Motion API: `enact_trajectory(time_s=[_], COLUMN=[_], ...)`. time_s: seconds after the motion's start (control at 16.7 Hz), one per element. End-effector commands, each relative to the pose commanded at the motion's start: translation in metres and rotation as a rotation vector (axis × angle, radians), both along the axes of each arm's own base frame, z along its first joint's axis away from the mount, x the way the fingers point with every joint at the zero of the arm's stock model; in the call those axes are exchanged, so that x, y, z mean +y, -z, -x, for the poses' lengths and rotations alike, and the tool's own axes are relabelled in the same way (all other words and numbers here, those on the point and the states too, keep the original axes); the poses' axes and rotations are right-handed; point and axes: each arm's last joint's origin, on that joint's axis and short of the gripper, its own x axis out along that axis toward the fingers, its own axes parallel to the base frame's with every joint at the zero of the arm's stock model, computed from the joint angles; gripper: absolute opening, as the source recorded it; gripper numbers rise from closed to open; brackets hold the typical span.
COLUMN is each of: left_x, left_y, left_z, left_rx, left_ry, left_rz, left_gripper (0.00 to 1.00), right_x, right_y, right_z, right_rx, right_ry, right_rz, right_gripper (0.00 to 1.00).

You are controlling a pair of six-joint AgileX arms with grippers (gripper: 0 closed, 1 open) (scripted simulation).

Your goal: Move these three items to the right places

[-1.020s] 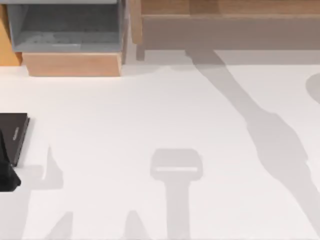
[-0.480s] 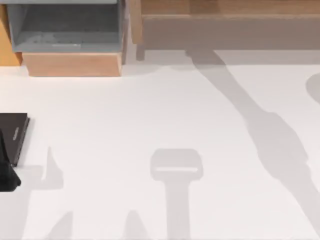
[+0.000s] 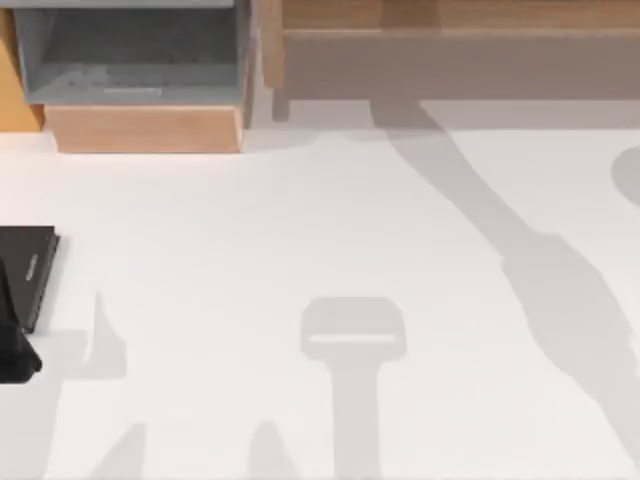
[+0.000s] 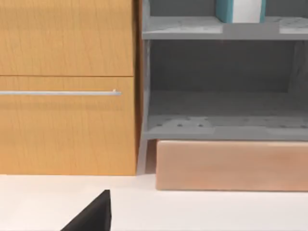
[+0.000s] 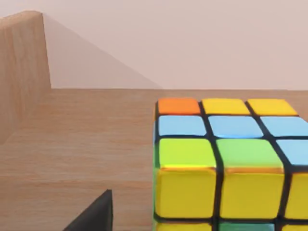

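A teal-covered book (image 4: 239, 10) with white page edges stands on the upper grey shelf of the cabinet (image 4: 67, 120), ahead of my left wrist camera. A dark part of my left gripper (image 4: 91, 216) pokes into that view above the white table, well short of the cabinet. In the right wrist view, a colourful puzzle cube (image 5: 226, 163) with orange, yellow, green and blue tiles rests on a wooden shelf board (image 5: 82, 144). A dark part of my right gripper (image 5: 94, 214) is close beside the cube.
A flat black slab (image 3: 28, 268) with a grey mark lies at the table's left edge, with a dark part of my left arm (image 3: 15, 352) just in front of it. The grey-shelved cabinet (image 3: 130, 60) stands at the back left, and a long wooden shelf (image 3: 450, 40) at the back right.
The long arm shadow on the right half of the table has shifted slightly to the right. Nothing else has moved.
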Motion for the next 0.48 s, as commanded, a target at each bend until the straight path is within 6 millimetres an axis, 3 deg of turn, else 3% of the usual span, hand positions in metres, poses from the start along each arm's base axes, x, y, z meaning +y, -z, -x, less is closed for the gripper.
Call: enact_trajectory(time_s=[0.48], left_x=[0.0], left_y=[0.0], left_z=[0.0], left_rx=[0.0], left_ry=[0.0], left_rz=[0.0], left_gripper=[1.0], right_x=[-0.0087], right_y=[-0.004], right_z=[0.0049], right_rx=[-0.002], right_ry=[0.005], right_rz=[-0.001], right_gripper=[1.0])
